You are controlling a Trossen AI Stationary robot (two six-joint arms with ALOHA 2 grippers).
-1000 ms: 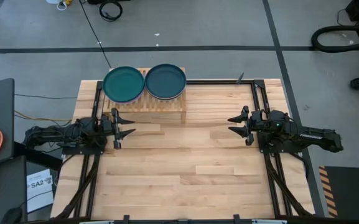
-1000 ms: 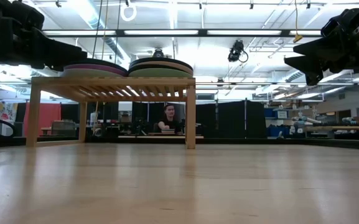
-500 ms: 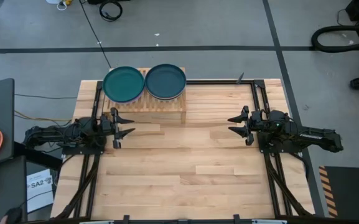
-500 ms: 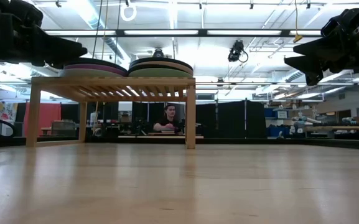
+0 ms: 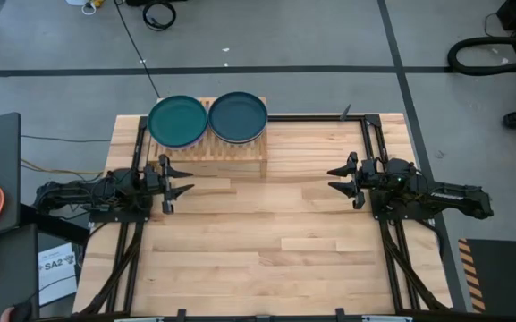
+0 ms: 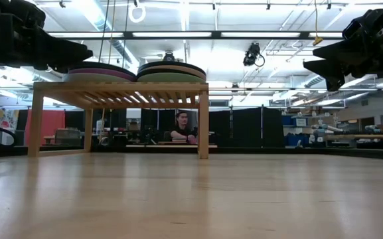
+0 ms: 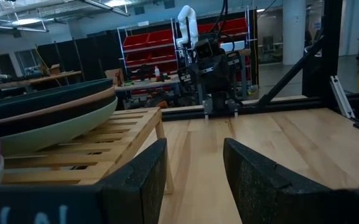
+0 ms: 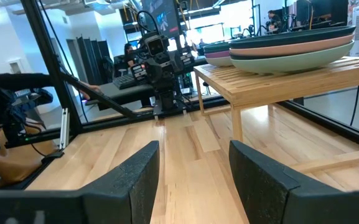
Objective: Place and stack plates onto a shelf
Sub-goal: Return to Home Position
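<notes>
Facing each other across the table (image 5: 266, 255), the left gripper (image 5: 178, 178) and right gripper (image 5: 336, 179) both hang open, holding nothing. The plates (image 5: 178, 121) sit in two stacks on the shelf (image 5: 232, 159) at the far edge, just beyond the left gripper, well apart from the right one.

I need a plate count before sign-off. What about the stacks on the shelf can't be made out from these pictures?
- High view: the green-teal plate and dark teal plate cover every plate beneath them.
- Low view: the left arm hides the left stack at one end; rims too thin to count.
- Left wrist view: picture edge cuts that stack.
</notes>
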